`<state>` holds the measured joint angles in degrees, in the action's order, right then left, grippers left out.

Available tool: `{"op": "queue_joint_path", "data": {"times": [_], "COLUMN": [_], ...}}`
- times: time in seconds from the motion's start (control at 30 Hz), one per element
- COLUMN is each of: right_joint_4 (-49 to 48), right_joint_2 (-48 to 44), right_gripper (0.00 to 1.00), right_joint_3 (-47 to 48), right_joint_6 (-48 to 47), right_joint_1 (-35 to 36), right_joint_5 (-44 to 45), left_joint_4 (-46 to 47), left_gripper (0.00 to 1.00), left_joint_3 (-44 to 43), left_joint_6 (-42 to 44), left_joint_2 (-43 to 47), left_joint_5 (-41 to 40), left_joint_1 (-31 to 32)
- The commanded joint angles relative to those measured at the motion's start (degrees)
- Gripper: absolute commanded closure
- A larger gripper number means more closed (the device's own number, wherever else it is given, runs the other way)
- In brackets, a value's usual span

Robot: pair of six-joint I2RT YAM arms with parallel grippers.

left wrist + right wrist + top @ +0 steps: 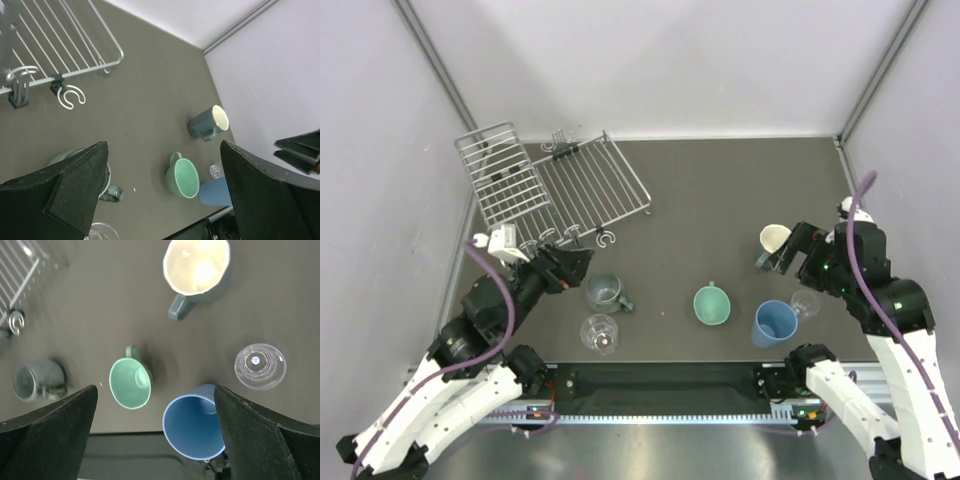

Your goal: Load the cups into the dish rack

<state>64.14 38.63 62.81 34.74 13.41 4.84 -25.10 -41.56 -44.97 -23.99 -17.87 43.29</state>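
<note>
Six cups [711, 305] loose on the tabletop [720, 190], none in the dish rack [570, 180] yet; with left end effector [164, 145] and right end effector [155, 390] both gaping empty, best pinch rigid mugs [604, 291] by the wall, likely slick, breakable glasses [599, 334] gently near the rim.

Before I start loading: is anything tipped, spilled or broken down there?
Nothing stands out. The grey mug, mint mug, blue tumbler, cream-lined mug, large glass and small glass all stand upright on the table, with no spill visible. The dish rack sits skewed to the table edges, with no cups in it.
</note>
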Motion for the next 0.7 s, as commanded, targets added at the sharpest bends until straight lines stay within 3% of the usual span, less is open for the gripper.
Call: {"op": "queue_joint_path", "data": {"times": [0.0,0.13,0.2,0.23,0.37,0.53,0.63,0.67], "right_joint_4": [2.2,-0.6,-2.3,-2.8,-4.8,-9.6,-13.8,-15.0], "right_joint_2": [2.2,6.8,8.6,11.2,20.9,35.7,39.9,40.2], "right_gripper": [0.0,0.0,0.01,0.01,0.0,0.0,0.0,0.0], "right_joint_3": [3.4,2.7,2.7,2.9,5.9,12.7,14.1,13.6], "right_joint_6": [-10.1,-13.6,-11.2,-9.9,-2.4,1.8,3.4,4.5], "right_joint_1": [0.3,1.9,7.6,10.6,34.2,46.9,49.2,49.4], "right_joint_5": [-7.0,-12.5,-9.4,-7.1,6.9,14.1,13.4,13.1], "left_joint_4": [-1.7,-5.7,-7.3,-7.6,-8.2,-10.0,-14.7,-16.3], "left_gripper": [0.01,0.02,0.03,0.04,0.08,0.15,0.3,0.39], "left_joint_3": [-1.7,-4.6,-5.3,-5.8,-7.3,-9.7,-11.9,-12.7], "left_joint_6": [2.6,4.7,5.3,5.8,6.0,5.1,2.9,2.1], "left_joint_2": [3.5,2.8,1.8,1.2,-1.3,-5.6,-9.2,-11.6], "left_joint_5": [-1.6,-1.6,-1.3,-0.5,1.5,3.3,1.3,-0.7], "left_joint_1": [0.1,0.1,0.1,0.1,0.1,0.1,0.1,0.1]}}
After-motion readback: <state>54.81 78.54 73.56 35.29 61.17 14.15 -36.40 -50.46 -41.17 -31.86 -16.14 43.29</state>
